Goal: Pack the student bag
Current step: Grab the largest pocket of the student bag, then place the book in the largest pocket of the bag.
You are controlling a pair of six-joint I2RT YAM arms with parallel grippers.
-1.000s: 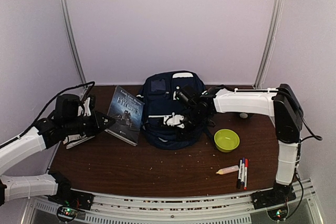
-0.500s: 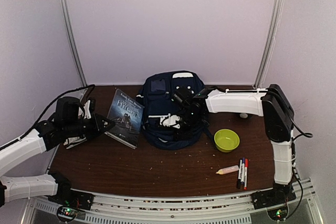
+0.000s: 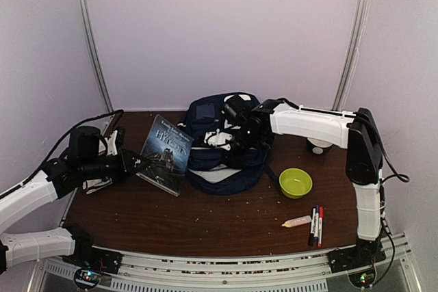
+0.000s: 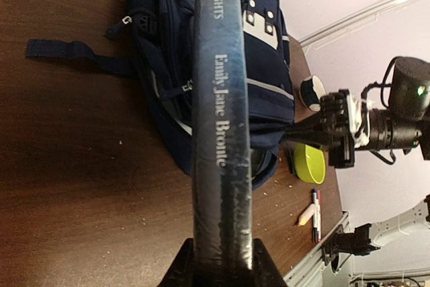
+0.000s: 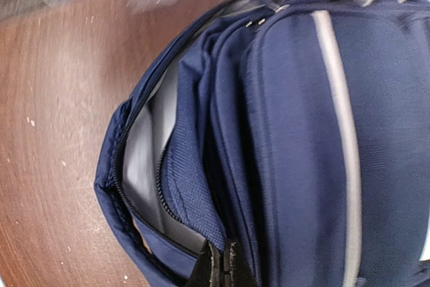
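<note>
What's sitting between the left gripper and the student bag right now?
The book, one edge clamped in the left gripper, spans the gap toward the student bag. The top external view shows it.

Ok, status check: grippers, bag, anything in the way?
Left gripper shut on book. Right gripper shut on bag edge, compartment gaping, grey lining showing. Bowl and markers right of bag, apart from it.

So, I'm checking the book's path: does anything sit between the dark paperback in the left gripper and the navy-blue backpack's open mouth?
Nothing visible does. The dark paperback book, held by the left gripper, is right beside the navy-blue fabric backpack; the right gripper pinches its front panel, baring grey lining.
</note>
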